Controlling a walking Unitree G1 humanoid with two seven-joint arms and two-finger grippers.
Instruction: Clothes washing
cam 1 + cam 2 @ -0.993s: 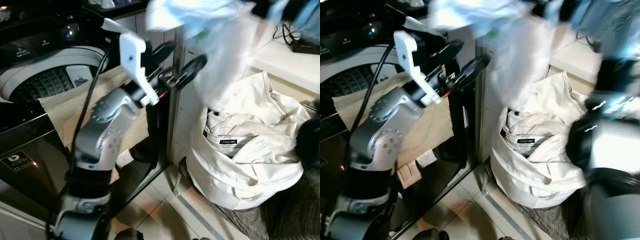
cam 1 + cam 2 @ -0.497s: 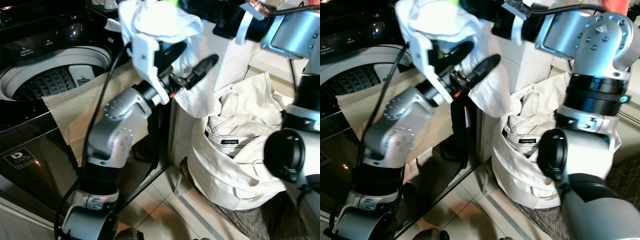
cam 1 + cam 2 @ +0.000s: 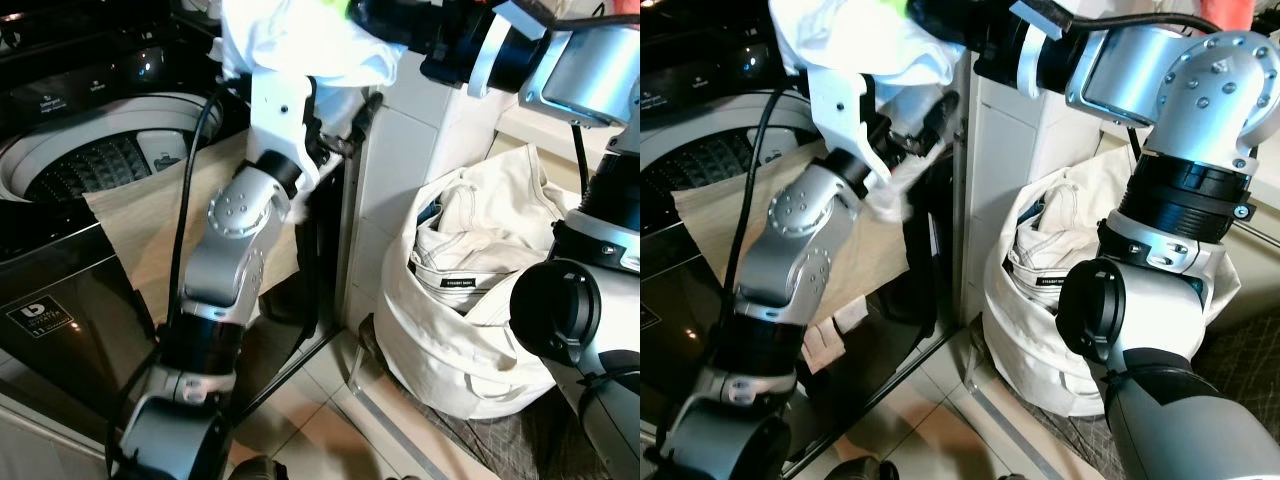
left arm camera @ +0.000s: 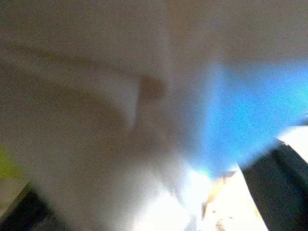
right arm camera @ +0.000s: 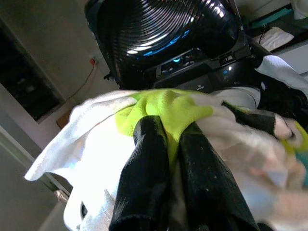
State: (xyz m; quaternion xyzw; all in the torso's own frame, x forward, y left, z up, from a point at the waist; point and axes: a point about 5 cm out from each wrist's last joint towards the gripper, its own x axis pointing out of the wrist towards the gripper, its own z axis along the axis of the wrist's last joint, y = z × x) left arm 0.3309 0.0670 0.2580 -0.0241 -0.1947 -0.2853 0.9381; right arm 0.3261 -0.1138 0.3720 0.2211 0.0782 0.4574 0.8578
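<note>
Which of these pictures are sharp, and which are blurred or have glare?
Left wrist view: wholly blurred, pale cloth with a blue patch. Right wrist view: fingers on the white and yellow-green garment sharp, cloth at the edge smeared. Eye views: sharp, with glints on the washing machine.

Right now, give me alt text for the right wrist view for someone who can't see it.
The right gripper is shut on a white garment at its lime-green patch, holding it up bunched. Behind it stands the washing machine, its black lid raised, blue lights glowing on its panel.
</note>
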